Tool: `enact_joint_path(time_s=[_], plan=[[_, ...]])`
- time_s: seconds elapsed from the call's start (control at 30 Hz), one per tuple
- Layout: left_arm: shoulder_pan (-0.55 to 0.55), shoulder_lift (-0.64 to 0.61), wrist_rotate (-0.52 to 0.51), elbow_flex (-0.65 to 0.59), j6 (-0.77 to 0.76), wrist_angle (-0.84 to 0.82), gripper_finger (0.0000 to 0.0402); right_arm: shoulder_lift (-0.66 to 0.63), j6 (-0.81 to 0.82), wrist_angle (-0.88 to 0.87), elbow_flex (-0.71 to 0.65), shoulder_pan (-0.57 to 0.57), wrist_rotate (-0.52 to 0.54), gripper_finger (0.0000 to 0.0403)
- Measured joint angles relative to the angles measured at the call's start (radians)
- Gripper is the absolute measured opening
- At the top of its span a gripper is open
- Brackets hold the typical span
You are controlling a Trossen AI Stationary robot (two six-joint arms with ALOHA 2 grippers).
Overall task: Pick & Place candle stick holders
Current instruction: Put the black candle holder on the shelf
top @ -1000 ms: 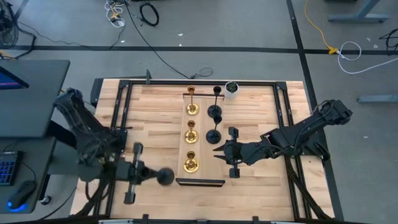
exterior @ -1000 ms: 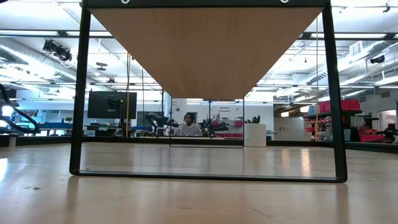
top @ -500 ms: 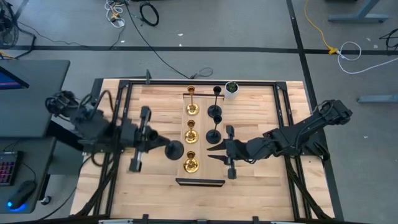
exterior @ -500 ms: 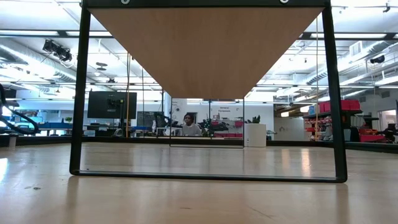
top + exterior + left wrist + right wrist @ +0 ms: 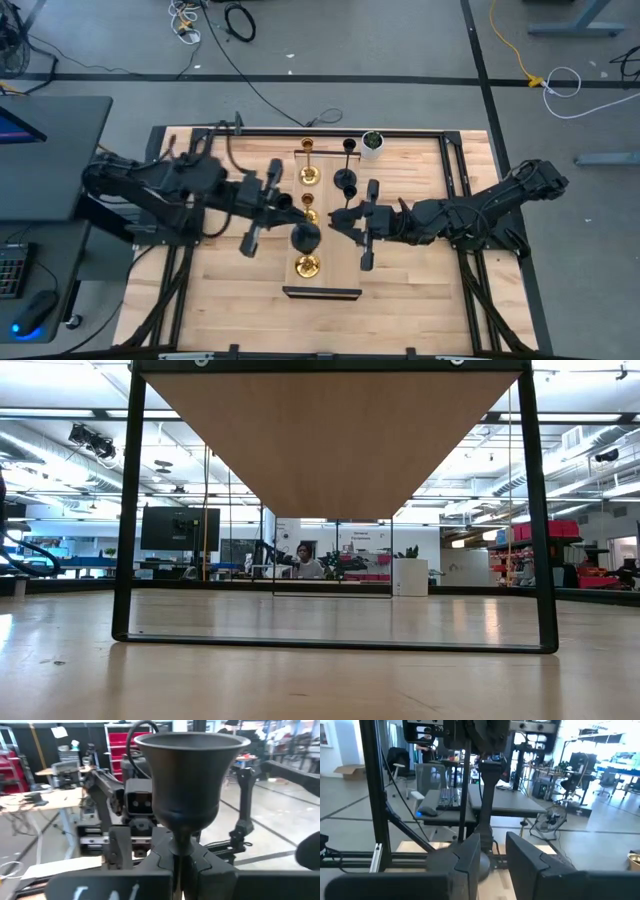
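Note:
A small wooden stand [image 5: 325,270] in the middle of the table carries three gold candle stick holders [image 5: 307,266] in a row and two black ones [image 5: 345,180] beside them. My left gripper [image 5: 295,227] reaches in from the left. It is shut on a third black holder [image 5: 305,238], above the stand between the middle and near gold holders. My right gripper [image 5: 338,222] is open at the near black holder. The stem of the holder in my left gripper stands just beyond the gap between its fingers [image 5: 525,860]. My left gripper pinches the black holder's thin stem [image 5: 180,851] just under the cup [image 5: 192,775] between its two fingers. The fingers come about level from the table's left. The holder stands upright in the hold; its lower part is hidden by the gripper.
A small white pot with green inside [image 5: 372,142] sits at the stand's far right corner. Black frame rails [image 5: 455,190] run along the table's sides. Bare wood lies left [image 5: 230,280] and right [image 5: 420,270] of the stand. The low view looks under the stand's board [image 5: 330,440].
My left gripper has swung from the table's near left toward the far and right, carrying the black holder to the stand's gold row. My right gripper has moved a little left toward the near black holder.

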Motion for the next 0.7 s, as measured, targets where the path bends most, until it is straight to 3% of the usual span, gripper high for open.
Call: enact_joint_path(time_s=[0.43,0.7], plan=[[0.153,0.140,0.270,0.000,-0.097,0.166,0.0006,-0.001,-0.014,0.053,0.000,-0.006,-0.040,0.0095],[0.169,0.195,0.317,0.000,-0.094,0.213,0.0006,-0.001,-0.006,0.061,0.000,-0.030,-0.063,0.0095]])
